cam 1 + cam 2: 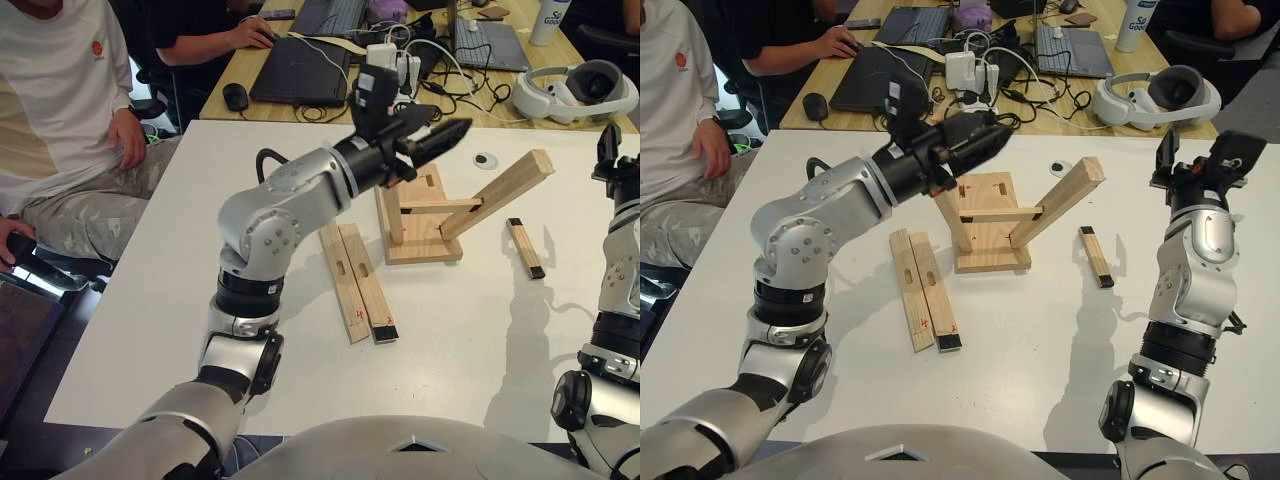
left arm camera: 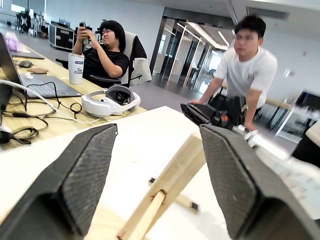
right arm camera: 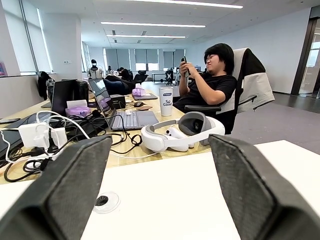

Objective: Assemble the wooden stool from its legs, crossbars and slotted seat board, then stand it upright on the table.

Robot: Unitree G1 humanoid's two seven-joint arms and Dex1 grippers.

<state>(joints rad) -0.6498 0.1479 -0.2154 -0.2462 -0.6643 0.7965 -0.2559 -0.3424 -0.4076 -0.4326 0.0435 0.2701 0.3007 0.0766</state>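
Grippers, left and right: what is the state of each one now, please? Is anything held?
Left gripper: open, holding nothing.
Right gripper: open, holding nothing.

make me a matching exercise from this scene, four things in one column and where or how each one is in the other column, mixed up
Things
1. left gripper
2. pair of slotted legs
3. long leg
4. short dark-tipped bar

States
A. lying alone, to the right of the seat board
B. open, above the seat board
C. flat on the table, side by side
D. tilted, upper end in the air

Pairs: 1-B, 2-C, 3-D, 4-A
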